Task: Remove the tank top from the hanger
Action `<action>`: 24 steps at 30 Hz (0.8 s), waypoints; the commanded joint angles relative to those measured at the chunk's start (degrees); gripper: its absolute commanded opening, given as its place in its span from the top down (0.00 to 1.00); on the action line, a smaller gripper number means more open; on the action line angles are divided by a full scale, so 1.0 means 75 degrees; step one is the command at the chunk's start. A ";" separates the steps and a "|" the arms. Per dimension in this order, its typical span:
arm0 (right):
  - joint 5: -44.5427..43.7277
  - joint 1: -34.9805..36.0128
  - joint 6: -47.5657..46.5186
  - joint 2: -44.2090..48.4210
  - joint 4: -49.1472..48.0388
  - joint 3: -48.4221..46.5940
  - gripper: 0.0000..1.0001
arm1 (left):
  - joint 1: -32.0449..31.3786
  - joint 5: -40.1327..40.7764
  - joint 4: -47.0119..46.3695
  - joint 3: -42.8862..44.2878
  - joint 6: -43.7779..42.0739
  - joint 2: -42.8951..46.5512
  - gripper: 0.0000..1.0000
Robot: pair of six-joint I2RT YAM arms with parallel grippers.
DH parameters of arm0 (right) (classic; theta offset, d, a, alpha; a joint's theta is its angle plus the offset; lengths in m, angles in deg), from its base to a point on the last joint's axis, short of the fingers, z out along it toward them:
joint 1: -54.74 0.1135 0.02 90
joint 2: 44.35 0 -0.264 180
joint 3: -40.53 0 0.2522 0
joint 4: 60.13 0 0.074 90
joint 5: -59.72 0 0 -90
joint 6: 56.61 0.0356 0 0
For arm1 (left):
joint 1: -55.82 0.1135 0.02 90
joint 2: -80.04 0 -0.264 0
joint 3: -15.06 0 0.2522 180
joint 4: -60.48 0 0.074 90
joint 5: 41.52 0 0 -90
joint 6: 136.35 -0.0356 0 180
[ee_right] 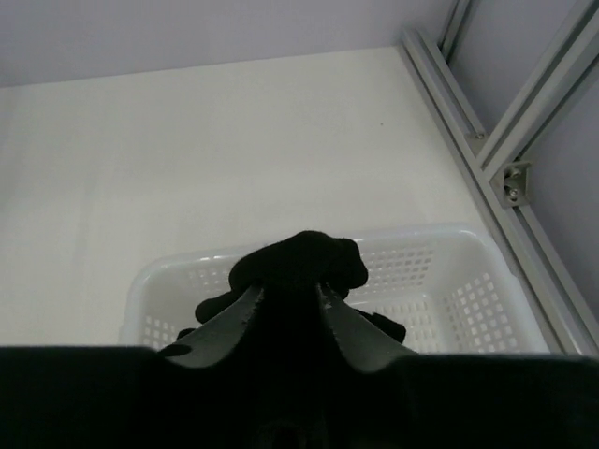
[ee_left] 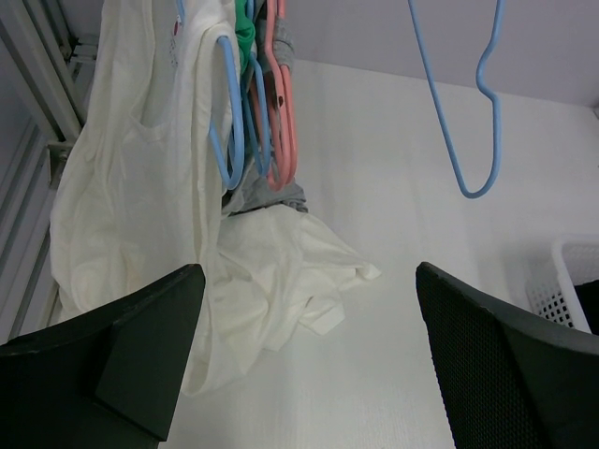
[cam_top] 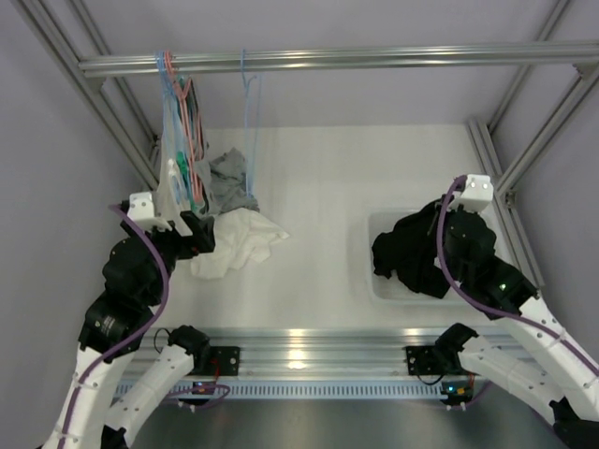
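The white tank top (ee_left: pixel 140 187) hangs among a bunch of blue and pink hangers (ee_left: pixel 271 112) on the rail (cam_top: pixel 374 58) above the far left corner of the tabletop (cam_top: pixel 356 168), and its lower part is pooled on the surface. The left hand (ee_left: pixel 304 281) faces it, fingers spread wide and holding nothing. The right hand (ee_right: pixel 285 292) is clamped on a black garment (cam_top: pixel 407 253) over the white basket (ee_right: pixel 468 299) near the right edge.

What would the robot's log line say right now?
left gripper: open, near hanging white top | right gripper: shut on black cloth, above basket | blue hanger: empty
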 commanded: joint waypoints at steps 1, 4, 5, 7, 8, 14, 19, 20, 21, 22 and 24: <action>-0.0349 -0.0244 0.0272 0.0050 -0.0005 0.0028 0.74 | -0.0003 -0.0067 -0.0359 0.0196 0.0124 -0.0010 0.01; -0.0372 -0.0338 0.0447 -0.0196 0.0264 -0.0089 0.47 | -0.0015 -0.0220 -0.0359 0.0618 0.0218 -0.0046 0.01; -0.0477 -0.0350 0.0483 -0.0301 0.0381 -0.0135 0.28 | -0.0015 -0.0266 -0.0359 0.0886 0.0242 -0.0104 0.01; -0.0606 -0.0362 0.0530 -0.0360 0.0499 -0.0311 0.10 | -0.0015 -0.0430 -0.0347 0.1168 0.0253 -0.0198 0.01; -0.0734 -0.0374 0.0507 -0.0349 0.0557 -0.0381 0.01 | -0.0015 -0.0466 -0.0347 0.1309 0.0254 -0.0314 0.01; 0.0169 -0.0374 0.0168 -0.0184 0.0558 -0.1293 0.01 | -0.0015 -0.0957 -0.0312 0.2724 0.0370 -0.1646 0.01; 0.2260 -0.0374 -0.0242 -0.0395 0.0254 -0.1519 0.03 | -0.0015 -0.0725 0.0061 0.4012 0.0266 -0.2774 0.01; 0.2833 -0.0374 -0.0301 -0.0500 0.0114 -0.1507 0.04 | -0.0004 -0.0620 0.0341 0.4261 0.0219 -0.3263 0.01; 0.3001 -0.0374 -0.0348 -0.0547 0.0078 -0.1461 0.05 | -0.0015 -0.0514 0.0449 0.4507 0.0068 -0.3500 0.01; 0.3177 -0.0374 -0.0406 -0.0606 0.0043 -0.1437 0.09 | -0.0015 -0.0409 0.0566 0.4753 0.0031 -0.3700 0.01; 0.3412 -0.0374 -0.0606 -0.0747 -0.0040 -0.1390 0.21 | -0.0015 -0.0024 0.0858 0.5468 -0.0144 -0.4274 0.04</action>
